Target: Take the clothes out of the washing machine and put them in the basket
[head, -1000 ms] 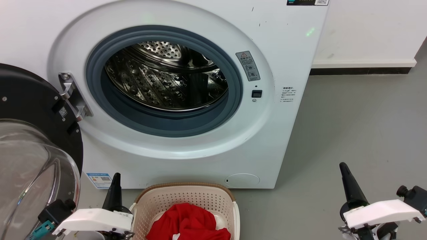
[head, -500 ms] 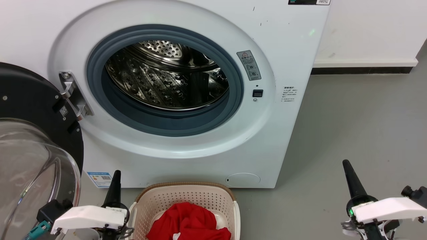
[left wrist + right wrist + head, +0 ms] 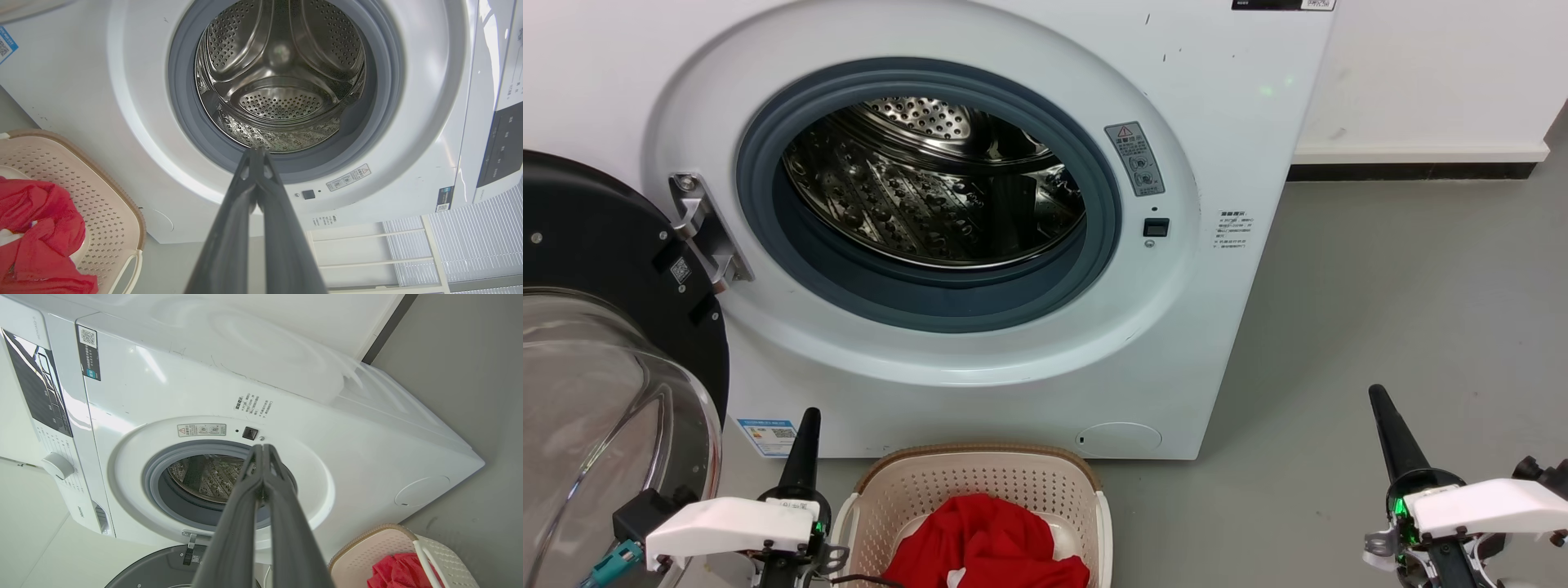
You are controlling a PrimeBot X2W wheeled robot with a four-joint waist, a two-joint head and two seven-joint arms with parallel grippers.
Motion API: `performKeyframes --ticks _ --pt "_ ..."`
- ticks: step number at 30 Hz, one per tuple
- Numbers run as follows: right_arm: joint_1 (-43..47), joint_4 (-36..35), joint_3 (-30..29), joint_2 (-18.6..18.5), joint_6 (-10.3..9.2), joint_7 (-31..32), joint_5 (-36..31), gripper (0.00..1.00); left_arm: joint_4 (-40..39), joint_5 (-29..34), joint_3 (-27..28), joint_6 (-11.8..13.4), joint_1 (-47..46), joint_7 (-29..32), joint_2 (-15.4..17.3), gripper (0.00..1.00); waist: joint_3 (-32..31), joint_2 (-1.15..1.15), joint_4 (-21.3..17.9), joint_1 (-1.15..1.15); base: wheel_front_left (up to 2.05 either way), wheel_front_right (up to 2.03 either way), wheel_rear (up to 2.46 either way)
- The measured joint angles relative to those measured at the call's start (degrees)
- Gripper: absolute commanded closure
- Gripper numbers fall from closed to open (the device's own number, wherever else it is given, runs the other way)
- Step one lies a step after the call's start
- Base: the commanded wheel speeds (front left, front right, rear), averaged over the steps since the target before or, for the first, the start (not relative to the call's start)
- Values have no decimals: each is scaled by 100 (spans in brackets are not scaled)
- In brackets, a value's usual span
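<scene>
Straight ahead in the head view, standing on smooth grey floor (image 3: pixel 1380 286): large white front-loading washing machine (image 3: pixel 980 359). Black-rimmed round glass door (image 3: pixel 596 392) swung wide open toward the robot's left, hanging on a metal hinge at the left of the opening. Around the opening, thick grey rubber ring (image 3: pixel 931 304); behind it, shiny perforated steel drum (image 3: pixel 931 188), with bare metal on all sides, as seen from the head view and from both wrist views.

Low at the centre, near the machine's front panel: cream-white rounded-rectangular plastic basket (image 3: pixel 980 454) with perforated sides and brown rim. Lying inside the basket, crumpled in a loose heap: soft bright red fabric garment (image 3: pixel 988 539). At the lower edge of this heap, small white fabric piece (image 3: pixel 952 581), mostly covered by the red.

At lower left, just beside the basket's left side: left gripper (image 3: pixel 809 420), with long dark fingers pressed together into one point, directed up toward the machine, gripping nothing. At lower right, well apart from the basket, above bare floor: right gripper (image 3: pixel 1378 398), with fingers also closed against each other toward the tips, gripping nothing. Both tips aimed at the drum opening in the wrist views.
</scene>
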Motion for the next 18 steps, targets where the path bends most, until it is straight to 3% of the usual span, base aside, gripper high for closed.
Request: performKeyframes --ticks 18 --pt "-99 64 -126 1 0 196 932 100 63 -925 92 -85 -108 234 -13 100 24 0 22 0 0 0 0"
